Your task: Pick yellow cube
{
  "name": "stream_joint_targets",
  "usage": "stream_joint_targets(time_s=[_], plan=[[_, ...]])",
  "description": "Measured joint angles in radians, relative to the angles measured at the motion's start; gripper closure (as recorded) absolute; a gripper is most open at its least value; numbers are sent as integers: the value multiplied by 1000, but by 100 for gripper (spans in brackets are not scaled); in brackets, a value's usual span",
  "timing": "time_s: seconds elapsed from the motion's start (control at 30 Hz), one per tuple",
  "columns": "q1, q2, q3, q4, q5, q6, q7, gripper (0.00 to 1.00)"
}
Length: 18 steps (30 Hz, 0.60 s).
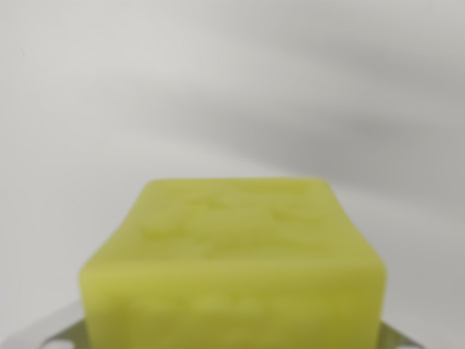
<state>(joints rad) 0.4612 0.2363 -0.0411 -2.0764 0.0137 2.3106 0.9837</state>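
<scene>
Yellow cube (pixel 234 262) sat close btwn metal fingers (pixel 43 331), filling lower view; can't tell if clenched. Risk: shallow grip, cube could slip w/ lift off white counter (pixel 109 94).

A pale, plain surface (pixel 145 87) lies behind the yellow cube (pixel 232 262).

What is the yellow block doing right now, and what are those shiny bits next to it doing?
yellow cube: very close to the camera, blurred, filling the lower middle of the wrist view, top face showing.
gripper: only shiny metal bits show at the bottom corners, either side of the cube; whether they squeeze it cannot be told.
white surface: plain, with soft grey shadows.
</scene>
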Motion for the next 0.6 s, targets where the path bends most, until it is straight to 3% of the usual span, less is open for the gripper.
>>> stream_joint_targets(time_s=[0.6], plan=[[0,-44,0,25,-3,-68,2,100]])
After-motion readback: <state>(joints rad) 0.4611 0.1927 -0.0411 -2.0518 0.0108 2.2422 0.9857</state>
